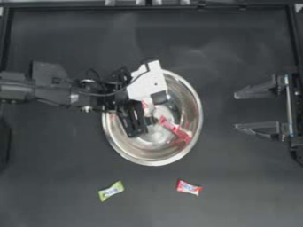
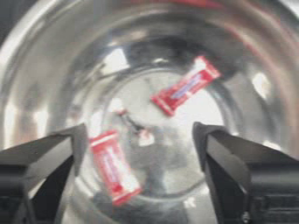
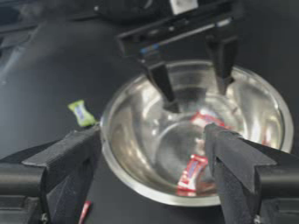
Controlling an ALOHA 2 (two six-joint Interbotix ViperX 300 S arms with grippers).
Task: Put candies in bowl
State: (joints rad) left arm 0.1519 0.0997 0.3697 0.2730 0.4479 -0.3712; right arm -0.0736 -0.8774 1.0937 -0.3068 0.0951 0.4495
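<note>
The shiny steel bowl (image 1: pixel 197 116) sits mid-table. My left gripper (image 1: pixel 135 126) hangs open inside it, holding nothing. In the left wrist view two red candies (image 2: pixel 187 85) (image 2: pixel 115 166) and a tiny silvery twist (image 2: pixel 140 133) lie on the bowl's base (image 2: pixel 46 65), between the open jaws of the left gripper (image 2: pixel 140 148). On the table in front of the bowl lie a yellow-green candy (image 1: pixel 110 190) and a red candy (image 1: pixel 188 187). My right gripper (image 1: pixel 237 111) is parked open at the right edge. Its wrist view shows the bowl (image 3: pixel 134 135), the left gripper (image 3: pixel 197 94) and the yellow-green candy (image 3: pixel 81 113).
The left arm (image 1: pixel 47 86) stretches in from the left side to the bowl. A dark frame (image 1: pixel 293 53) runs along the table's right edge beside the right arm.
</note>
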